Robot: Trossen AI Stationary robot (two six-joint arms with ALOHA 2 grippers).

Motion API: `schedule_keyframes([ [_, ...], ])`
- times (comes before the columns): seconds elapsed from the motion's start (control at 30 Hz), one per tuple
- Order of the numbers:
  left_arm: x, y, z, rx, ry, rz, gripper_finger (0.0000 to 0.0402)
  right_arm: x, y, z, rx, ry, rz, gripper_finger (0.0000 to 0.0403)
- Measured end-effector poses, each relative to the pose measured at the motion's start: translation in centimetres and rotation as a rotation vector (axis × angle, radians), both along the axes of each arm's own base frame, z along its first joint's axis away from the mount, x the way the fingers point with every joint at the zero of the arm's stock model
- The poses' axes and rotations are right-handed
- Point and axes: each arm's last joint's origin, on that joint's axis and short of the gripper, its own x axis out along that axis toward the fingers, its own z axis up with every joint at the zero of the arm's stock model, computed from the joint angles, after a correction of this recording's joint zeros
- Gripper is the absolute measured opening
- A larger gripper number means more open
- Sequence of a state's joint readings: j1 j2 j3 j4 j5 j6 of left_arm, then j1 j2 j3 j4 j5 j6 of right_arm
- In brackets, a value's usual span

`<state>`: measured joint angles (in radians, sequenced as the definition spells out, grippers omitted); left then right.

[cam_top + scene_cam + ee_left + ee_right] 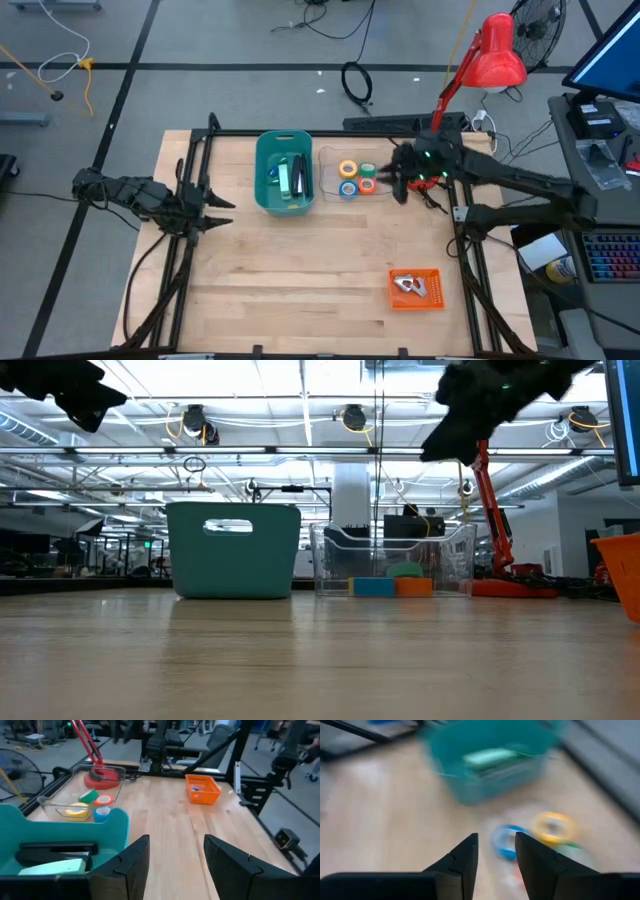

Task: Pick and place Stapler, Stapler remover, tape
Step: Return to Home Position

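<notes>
At the back of the pale wooden desk (300,270), the right gripper (400,180) hung high over the right-hand edge of the clear plastic bin (352,150). Its jaws were a little apart and held nothing. Inside that bin the four small tape rolls lay close together: yellow (348,169) and green (368,170) behind, blue (348,188) and orange (367,185) in front.

Just to its left stood the teal plastic bin (263,195), with a black stapler (55,851) lying in it beside a pale green item I could not make out. The left gripper (222,208) waited by the desk's left edge, near the teal bin, jaws partly open and empty.

The middle and front of the desk lay open, broken only by a small orange tray (416,306) near the front right corner, holding metal claw-like staple removers (408,286). A red desk lamp (495,55) stood just beyond the clear bin, and black frame rails (470,270) ran down both sides.
</notes>
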<state>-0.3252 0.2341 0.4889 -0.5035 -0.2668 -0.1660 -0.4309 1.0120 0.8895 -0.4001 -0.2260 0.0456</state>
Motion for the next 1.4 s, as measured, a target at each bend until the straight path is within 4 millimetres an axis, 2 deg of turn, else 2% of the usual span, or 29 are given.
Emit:
schedule_keyframes([
  [0.13,0.1,-0.1,-0.5,-0.019,0.013,0.002,0.0189,-1.7,1.9,-2.0,0.105,-0.132,0.077,0.0124],
  [0.33,0.6,-0.2,-2.1,-0.043,-0.033,-0.006,0.0189,-4.5,3.1,-3.9,0.136,-0.219,-0.024,0.0125],
  [0.6,-1.6,0.5,-2.3,-0.048,-0.168,-0.014,0.0189,-7.6,4.3,-3.7,0.136,-0.367,-0.032,0.0122],
  [0.77,-1.2,0.4,-2.6,-0.048,-0.172,-0.022,0.0189,-8.6,4.7,-4.2,0.122,-0.408,-0.032,0.0122],
  [0.83,-0.8,0.2,-3.6,-0.040,-0.152,-0.025,0.0189,-8.8,4.7,-4.9,0.126,-0.412,-0.051,0.0123],
  [0.93,-0.3,0.0,-4.0,-0.047,-0.226,-0.037,0.0189,-9.1,4.8,-5.9,0.139,-0.444,-0.066,0.0122],
  [1.07,0.4,-0.2,-5.9,-0.064,-0.179,-0.033,0.0189,-9.4,4.9,-6.6,0.135,-0.501,-0.060,0.0119],
  [1.4,0.6,-0.2,-6.7,-0.008,-0.155,-0.001,0.0189,-10.0,5.2,-9.5,0.169,-0.496,-0.077,0.0119],
])
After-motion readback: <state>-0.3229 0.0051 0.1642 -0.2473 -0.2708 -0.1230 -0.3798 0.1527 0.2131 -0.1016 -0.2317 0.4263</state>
